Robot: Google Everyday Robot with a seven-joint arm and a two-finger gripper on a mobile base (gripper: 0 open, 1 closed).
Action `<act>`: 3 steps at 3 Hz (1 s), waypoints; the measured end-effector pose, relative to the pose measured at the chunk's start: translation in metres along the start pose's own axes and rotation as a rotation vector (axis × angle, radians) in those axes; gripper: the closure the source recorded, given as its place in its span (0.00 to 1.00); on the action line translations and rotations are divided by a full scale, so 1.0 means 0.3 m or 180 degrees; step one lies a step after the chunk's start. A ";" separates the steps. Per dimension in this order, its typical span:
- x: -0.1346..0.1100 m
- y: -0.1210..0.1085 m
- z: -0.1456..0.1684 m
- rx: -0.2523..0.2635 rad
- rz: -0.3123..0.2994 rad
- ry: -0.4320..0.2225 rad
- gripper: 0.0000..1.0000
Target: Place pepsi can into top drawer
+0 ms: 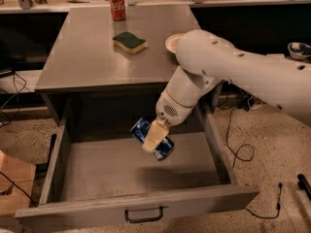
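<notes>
Gripper (154, 141): camera view; clamped across the can (165, 148), with one tan finger (151, 136) showing over its side; it hangs within the open drawer (146, 205), below the table (87, 57) edge.
Can: blue, tilted, one end up-left and the other down-right; appears held clear of the drawer floor, towards the rear middle.
Drawer: pulled out, handle (144, 215) on the front panel.
Step in hand: judged to be lowering for release.
Method advised: descend until the can sits just above the floor; keep the arm (233, 72) off the table edge and right wall; part the fingers only then. A tilted can is likely to roll, so release low and central.
Counts: blue can, one; red can (116, 4), one; sponge (129, 41), one; bowl (172, 42), one; drawer, one.
</notes>
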State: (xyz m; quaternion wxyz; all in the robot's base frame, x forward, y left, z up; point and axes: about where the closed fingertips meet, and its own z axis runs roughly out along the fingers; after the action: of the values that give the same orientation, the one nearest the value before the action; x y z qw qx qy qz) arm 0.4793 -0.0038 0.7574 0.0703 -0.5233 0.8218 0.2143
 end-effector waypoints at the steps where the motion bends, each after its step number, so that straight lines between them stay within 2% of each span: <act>1: 0.109 -0.082 0.101 -0.0066 0.0217 0.0100 1.00; 2: 0.168 -0.120 0.155 -0.0107 0.0346 0.0144 1.00; 3: 0.208 -0.159 0.223 -0.0135 0.0505 0.0175 0.75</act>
State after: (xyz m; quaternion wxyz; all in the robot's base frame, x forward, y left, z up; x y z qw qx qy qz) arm 0.4869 -0.0444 0.6629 0.0194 -0.4636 0.8575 0.2221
